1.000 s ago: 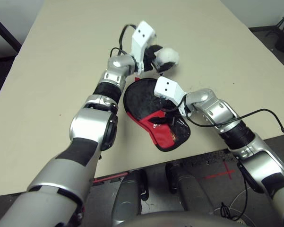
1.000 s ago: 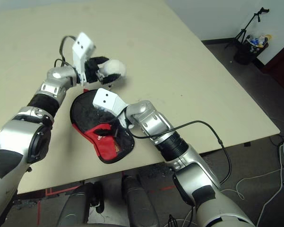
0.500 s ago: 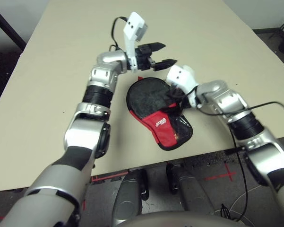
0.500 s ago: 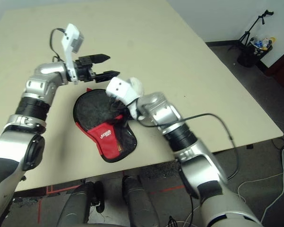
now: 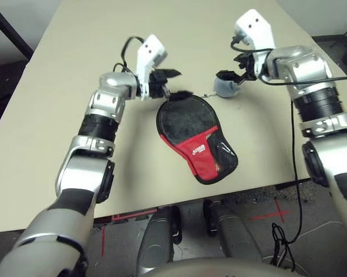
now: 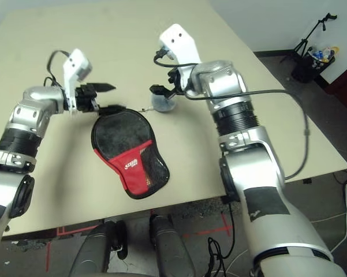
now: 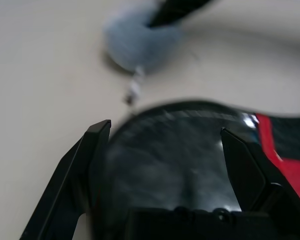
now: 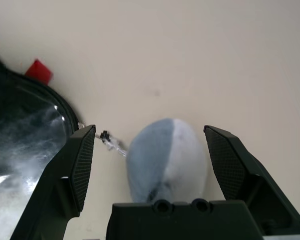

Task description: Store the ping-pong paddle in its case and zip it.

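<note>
the flat paddle-shaped black and red fabric case (image 5: 195,139) with mesh pocket and white logo lies on the beige table (image 5: 75,69), near its front edge. the paddle itself cannot be made out. the left gripper (image 5: 174,84) hovers at the case's rounded far end, fingers spread apart. the right gripper (image 8: 149,150), fingers also spread apart, straddles a small grey fuzzy round pompom (image 8: 165,160) joined to the case by a short chain (image 8: 111,143).
</note>
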